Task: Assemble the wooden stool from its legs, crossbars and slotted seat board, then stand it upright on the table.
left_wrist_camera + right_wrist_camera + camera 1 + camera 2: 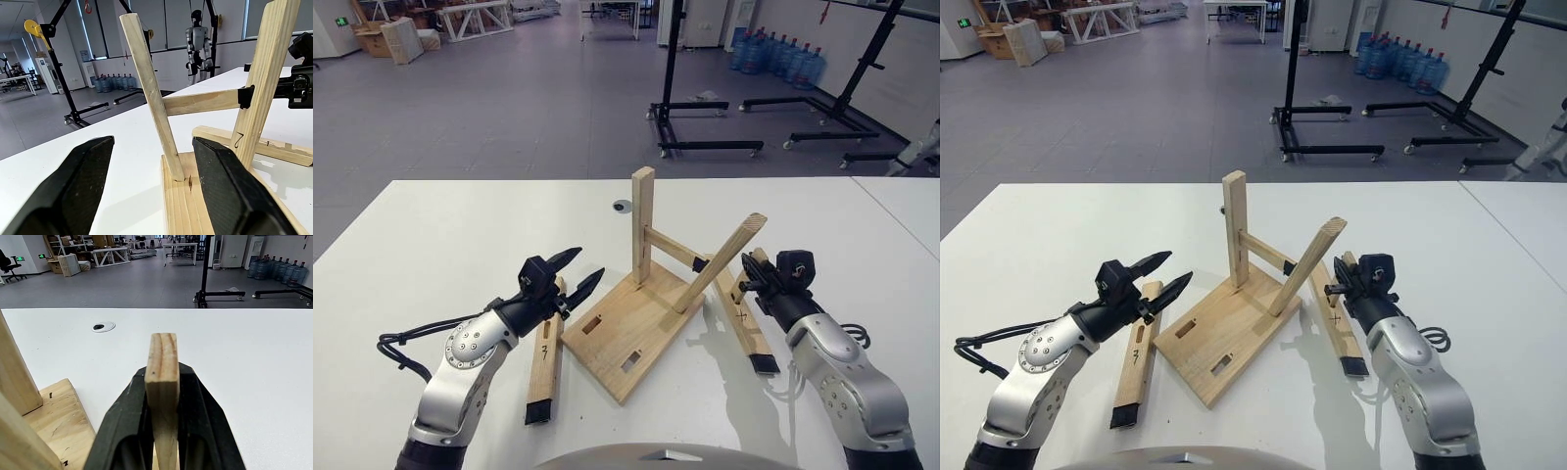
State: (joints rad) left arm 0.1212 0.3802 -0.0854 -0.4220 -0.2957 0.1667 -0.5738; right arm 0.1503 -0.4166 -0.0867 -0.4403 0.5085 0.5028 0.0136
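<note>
Seat board (626, 338): flat on table (460, 225), two legs (643, 225) and crossbar (674, 250) slotted in. Left gripper (588, 262): wide, beside board, probably to steady it. Right gripper (751, 277): clamped on crossbar standing in loose leg (744, 313), likely fitted next

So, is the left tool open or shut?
Open: the left tool has its fingers wide apart, with nothing held between them.

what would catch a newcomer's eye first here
A pale wooden slotted seat board lies flat on the white table with two wooden legs sticking up, one leaning, joined by a crossbar. The right end effector is shut on a crossbar standing in a loose wooden leg right of the board; the open left end effector hovers by another loose leg on the left.
</note>
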